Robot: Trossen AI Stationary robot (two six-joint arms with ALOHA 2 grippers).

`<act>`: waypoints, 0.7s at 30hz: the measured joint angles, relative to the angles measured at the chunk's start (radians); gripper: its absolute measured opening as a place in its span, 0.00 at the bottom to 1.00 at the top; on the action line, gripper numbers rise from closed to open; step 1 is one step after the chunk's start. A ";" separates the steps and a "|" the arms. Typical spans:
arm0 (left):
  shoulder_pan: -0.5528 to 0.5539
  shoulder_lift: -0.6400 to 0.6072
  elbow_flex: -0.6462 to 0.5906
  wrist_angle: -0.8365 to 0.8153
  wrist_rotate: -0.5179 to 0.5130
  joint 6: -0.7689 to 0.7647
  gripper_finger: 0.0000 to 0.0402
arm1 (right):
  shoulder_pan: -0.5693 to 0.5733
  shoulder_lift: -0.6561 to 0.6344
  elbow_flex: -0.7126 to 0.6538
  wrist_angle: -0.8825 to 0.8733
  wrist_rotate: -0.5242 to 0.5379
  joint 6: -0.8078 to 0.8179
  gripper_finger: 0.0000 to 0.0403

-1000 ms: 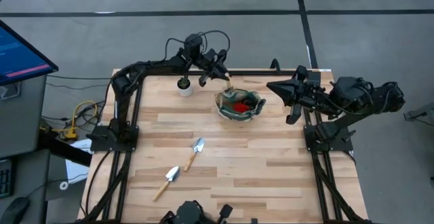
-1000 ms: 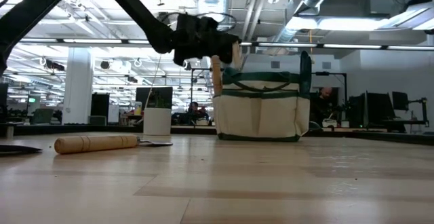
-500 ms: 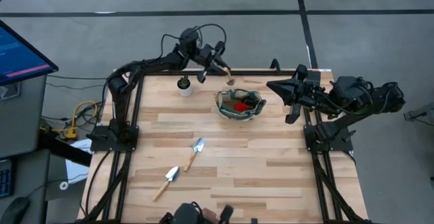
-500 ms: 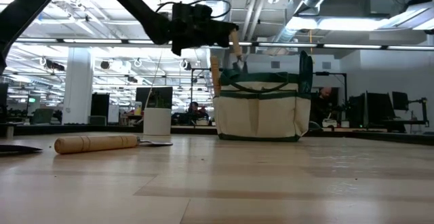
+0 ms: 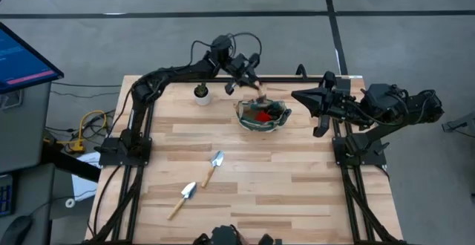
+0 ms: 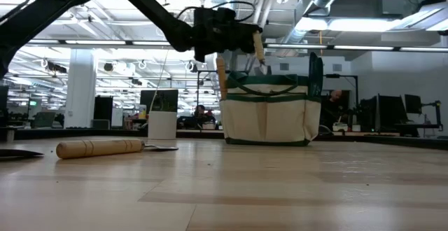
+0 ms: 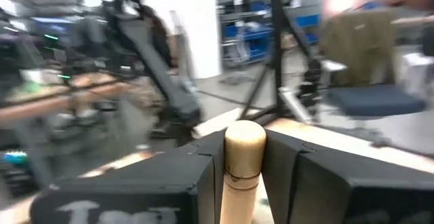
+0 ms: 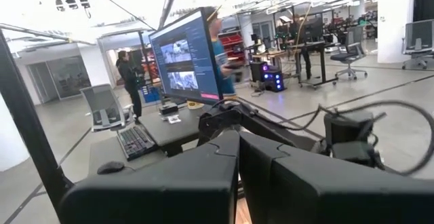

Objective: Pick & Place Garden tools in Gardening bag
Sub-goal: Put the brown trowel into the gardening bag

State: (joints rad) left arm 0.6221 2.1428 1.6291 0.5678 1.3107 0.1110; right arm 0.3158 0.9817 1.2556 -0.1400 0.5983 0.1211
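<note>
The gardening bag stands at the table's far middle; in the low view a wooden handle sticks up at its left side. My left gripper is above the bag's far left rim, shut on a garden trowel. Two more trowels lie flat on the near left of the table. My right gripper waits shut to the right of the bag, touching nothing. My left gripper pinches the trowel's wooden handle between its two fingers. The handle's rounded free end shows just past them. The trowel is lifted clear of the table, tilted above the bag. Whether its lower end touches the bag I cannot tell.
A small white pot with a green plant stands left of the bag, close to my left arm. One lying trowel's handle shows near in the low view. The table's near and right parts are bare wood.
My left gripper has carried the trowel up and toward the far edge, then toward the table's right. It now hangs over the bag's far left rim. The trowel has stayed in its hold, tilted.
</note>
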 joint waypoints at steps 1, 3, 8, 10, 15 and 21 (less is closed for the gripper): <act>-0.006 0.010 0.000 0.000 0.011 -0.014 0.12 | 0.004 0.000 0.000 -0.003 0.000 0.000 0.00; -0.015 0.030 0.000 -0.002 0.014 -0.036 0.12 | 0.006 0.000 0.000 -0.013 0.000 -0.005 0.00; -0.009 0.039 0.000 -0.001 0.011 -0.063 0.12 | -0.001 0.000 0.000 -0.039 0.000 -0.016 0.00; 0.000 0.031 0.000 -0.003 -0.003 -0.057 0.12 | -0.007 0.000 0.000 -0.048 0.000 -0.015 0.00; -0.002 0.018 0.006 0.006 -0.014 -0.011 0.12 | -0.011 0.000 0.000 -0.055 -0.003 -0.015 0.00; -0.032 0.024 0.006 -0.014 -0.020 0.055 0.12 | -0.010 0.000 0.000 -0.047 -0.006 0.007 0.00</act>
State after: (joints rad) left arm 0.5904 2.1666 1.6352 0.5534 1.2903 0.1660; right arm 0.3054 0.9817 1.2556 -0.1871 0.5923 0.1284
